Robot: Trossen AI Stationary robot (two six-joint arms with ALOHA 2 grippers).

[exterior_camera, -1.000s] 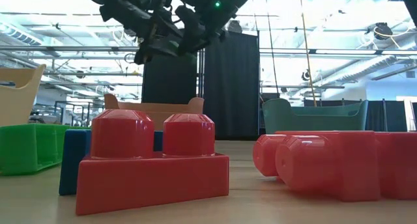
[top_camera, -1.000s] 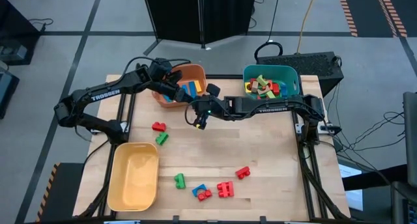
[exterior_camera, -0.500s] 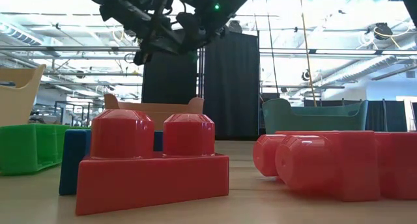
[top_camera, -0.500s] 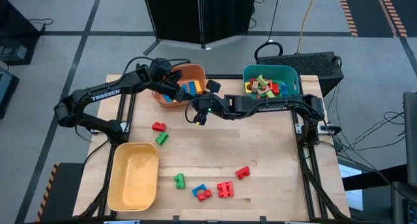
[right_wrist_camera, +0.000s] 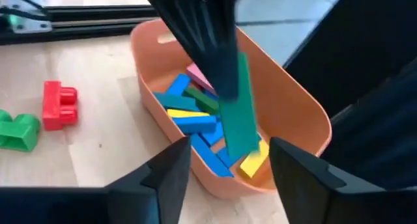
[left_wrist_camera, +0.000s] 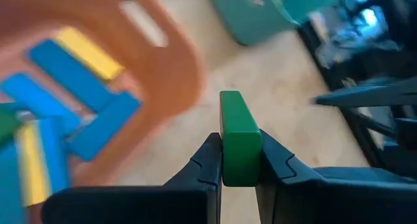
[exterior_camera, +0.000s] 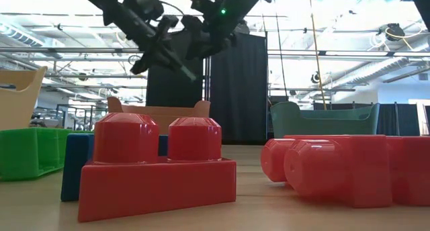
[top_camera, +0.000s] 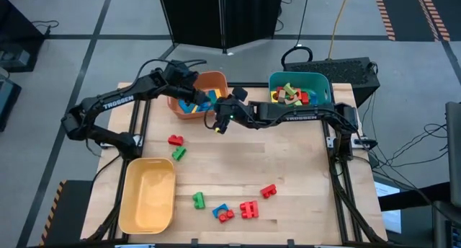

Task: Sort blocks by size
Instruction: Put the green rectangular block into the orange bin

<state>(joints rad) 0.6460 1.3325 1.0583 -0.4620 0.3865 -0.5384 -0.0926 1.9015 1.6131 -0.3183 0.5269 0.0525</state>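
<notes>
A green flat bar point(left_wrist_camera: 240, 142) sticks out of my left gripper point(top_camera: 196, 99), which is shut on it above the orange bin point(top_camera: 216, 81). In the right wrist view the bar point(right_wrist_camera: 238, 116) slants down over the blue, yellow and green bars lying in that bin point(right_wrist_camera: 293, 113). My right gripper point(top_camera: 218, 124) stands open beside the bin's near right corner, its fingers point(right_wrist_camera: 171, 175) short of the bar and touching nothing. Several loose blocks lie on the table, among them a red one point(top_camera: 175, 140) and a green one point(top_camera: 178, 153). My left gripper pinches the green bar's upper end point(left_wrist_camera: 240, 168) between its two fingers, one on each broad face. The bar runs on along the fingers and out past their tips. The fingers point(right_wrist_camera: 202, 35) slant down from above the bin, and the bar hangs clear of the blocks below.
A teal bin point(top_camera: 323, 81) with mixed blocks stands at the far right, and a yellow bin point(top_camera: 148, 197) at the near left. More loose blocks point(top_camera: 249, 209) lie near the front edge. The two grippers are close together at the orange bin.
My left gripper has tipped and swung a little over the orange bin. In the low view the two grippers, crowded together before, are still close together, and the bar sticks out of the left one.
</notes>
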